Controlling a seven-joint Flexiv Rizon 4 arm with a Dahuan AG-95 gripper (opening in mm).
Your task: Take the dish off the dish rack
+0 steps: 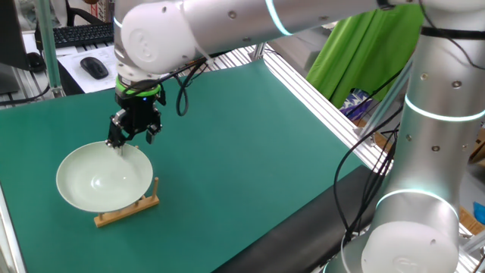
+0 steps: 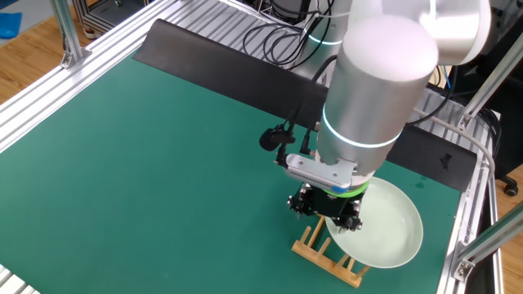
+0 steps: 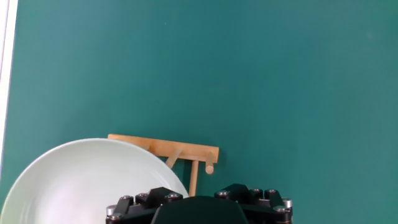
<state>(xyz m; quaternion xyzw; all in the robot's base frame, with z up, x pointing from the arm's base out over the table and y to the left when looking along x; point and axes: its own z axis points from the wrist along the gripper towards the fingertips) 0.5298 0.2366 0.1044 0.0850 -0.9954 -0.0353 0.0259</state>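
Green-topped desk (image 1: 250, 152), arm reaching in over the corner nearest the keyboard. The dish (image 1: 102, 178) is not off yet — it leans in the dish rack (image 1: 129, 211), tilted well back, hollow face turned up and away from the rack's pegs. Being round, it has no long axis of its own; the rack's rails run along behind its lower rim, pegs upright.

The gripper (image 1: 133, 135) hangs at the dish's upper rim, touching or just about. The fingers have not closed on that rim — they are still spread.

My reading: approach done; grasp, lift and carry-off all left.
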